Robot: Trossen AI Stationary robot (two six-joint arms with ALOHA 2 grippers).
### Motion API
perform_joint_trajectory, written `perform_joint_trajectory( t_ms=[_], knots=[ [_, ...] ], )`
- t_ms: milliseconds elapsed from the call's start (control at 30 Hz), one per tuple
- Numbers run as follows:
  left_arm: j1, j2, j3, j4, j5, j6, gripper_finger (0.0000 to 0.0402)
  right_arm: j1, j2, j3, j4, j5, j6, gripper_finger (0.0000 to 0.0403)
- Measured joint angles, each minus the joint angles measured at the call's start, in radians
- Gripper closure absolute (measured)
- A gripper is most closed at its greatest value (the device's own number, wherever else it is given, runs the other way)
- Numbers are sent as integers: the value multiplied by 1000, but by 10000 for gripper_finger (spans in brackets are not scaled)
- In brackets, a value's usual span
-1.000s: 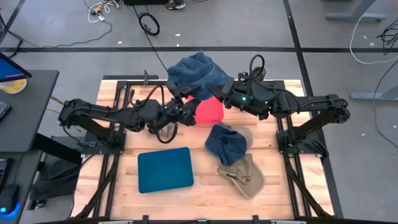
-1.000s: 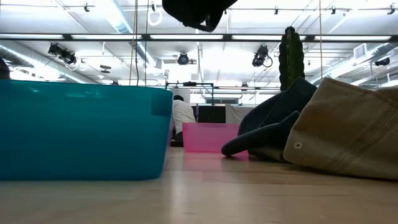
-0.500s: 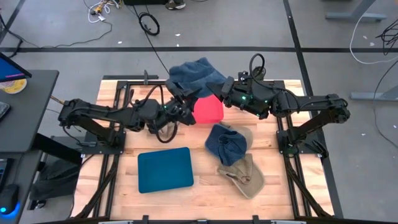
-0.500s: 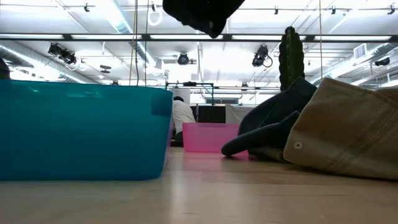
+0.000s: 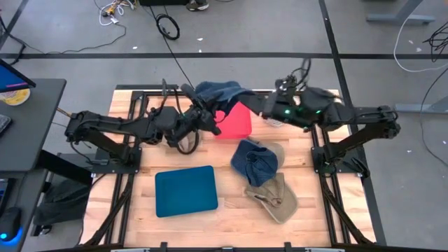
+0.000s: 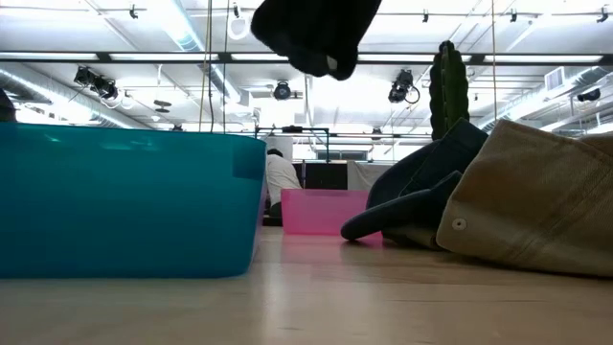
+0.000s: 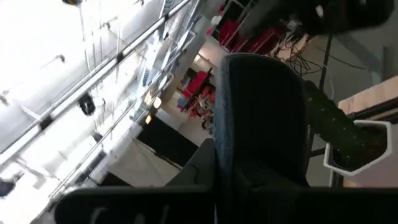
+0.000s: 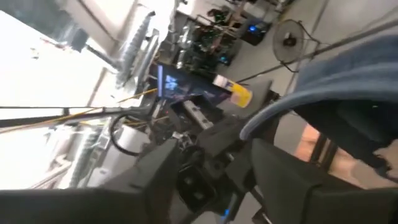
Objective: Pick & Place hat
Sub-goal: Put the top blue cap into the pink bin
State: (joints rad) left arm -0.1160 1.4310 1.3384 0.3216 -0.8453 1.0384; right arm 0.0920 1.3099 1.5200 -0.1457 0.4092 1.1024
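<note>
hat: a blue denim hat [image 5: 218,92] hung in the air above the far edge of the table, just over the pink bin [image 5: 234,122]; in the low view i saw it as a dark shape [image 6: 316,34] high over the bins.
left gripper: my left gripper [image 5: 204,114] was clamped shut on the hat's near-left edge, with the cloth in the middle of its wrist view [image 7: 261,124].
right gripper: my right gripper [image 5: 266,106] sat just beside the hat's right end; its fingers looked spread and i judged it no longer held the cloth, though i could not be sure.
key relation: the hat's long axis ran left to right between the two grippers, up and to the right of the left one, which was nearer.
other things: a teal bin [image 5: 185,190] lay near the front of the table; a second blue hat [image 5: 253,161] and a tan hat [image 5: 274,197] lay to the right.
</note>
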Motion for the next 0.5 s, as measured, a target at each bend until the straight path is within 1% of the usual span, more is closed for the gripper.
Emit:
perform_joint_trajectory(
  t_ms=[100,200,267,367,500],
  knots=[
    [19,-1,0,5,12,-79,391,-2,-35,0,-3,-50,-55,146],
    [41,-6,0,4,72,-186,391,0,-87,0,1,-92,-114,111],
    [56,-7,0,10,114,-267,391,0,-118,0,-1,-94,-140,95],
    [81,-7,0,2,144,-375,391,-1,-159,0,-23,-87,-178,81],
    [115,-7,0,-28,180,-479,391,0,-211,0,-54,-81,-215,81]
  ],
)
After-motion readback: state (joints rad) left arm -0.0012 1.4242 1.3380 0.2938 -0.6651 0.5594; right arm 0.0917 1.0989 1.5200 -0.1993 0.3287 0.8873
